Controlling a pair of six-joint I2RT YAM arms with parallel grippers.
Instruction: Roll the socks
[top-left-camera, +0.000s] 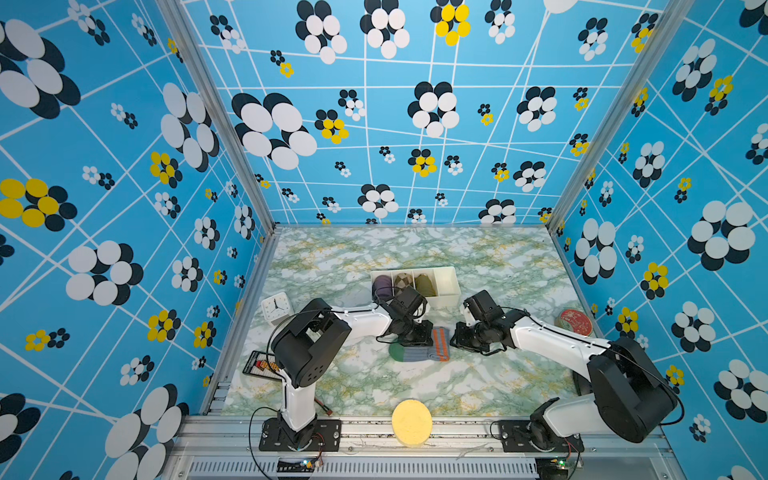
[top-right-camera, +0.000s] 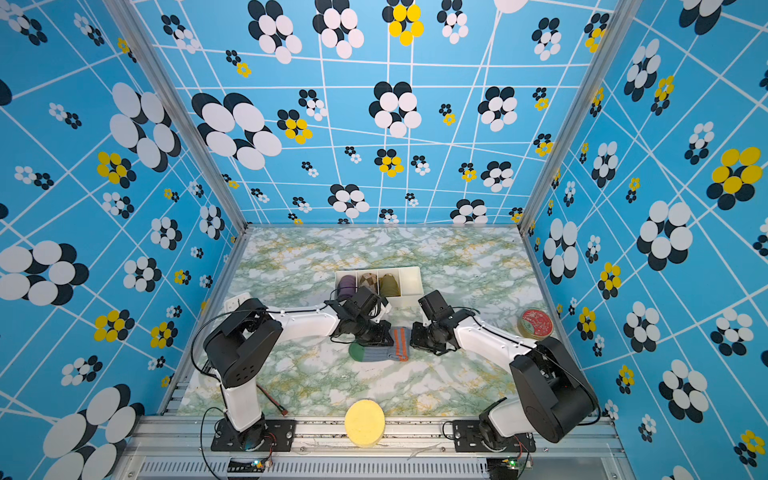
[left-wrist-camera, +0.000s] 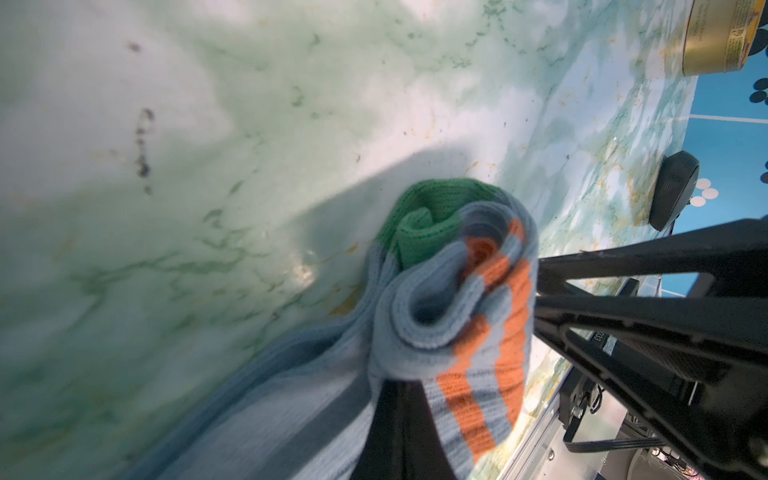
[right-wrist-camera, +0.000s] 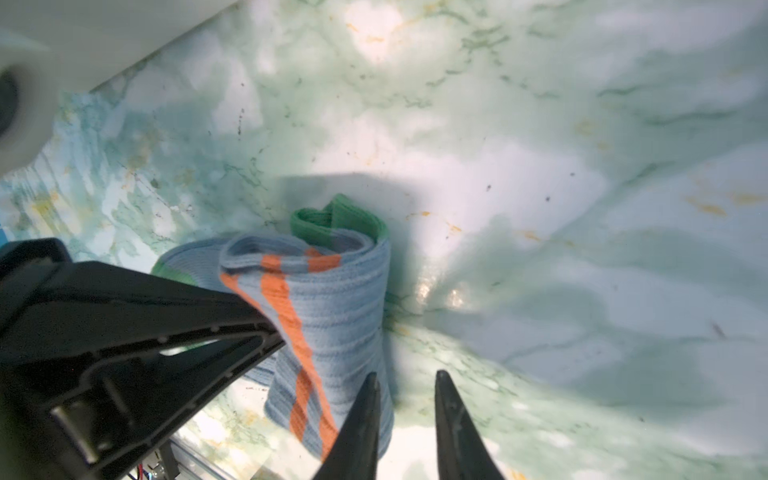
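Left pincer (top-left-camera: 417, 337) appears to do the winding at this step: turn it evenly, hold firm tension on the flat unrolled length trailing beneath it, and let the right pincer (right-wrist-camera: 405, 380) steady the outer wrap so no layer springs loose. Left pincer is clamped shut on the socks (left-wrist-camera: 436, 316), tips buried in the roll. Right pincer stands slightly open and empty, one fingertip (right-wrist-camera: 365, 411) at the roll's striped edge. The roll lies on the desk (right-wrist-camera: 540, 124) between both pincers.

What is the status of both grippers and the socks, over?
Left gripper shut on the socks, partly rolled. Right gripper open beside them, holding nothing. White box behind, apart from the socks.
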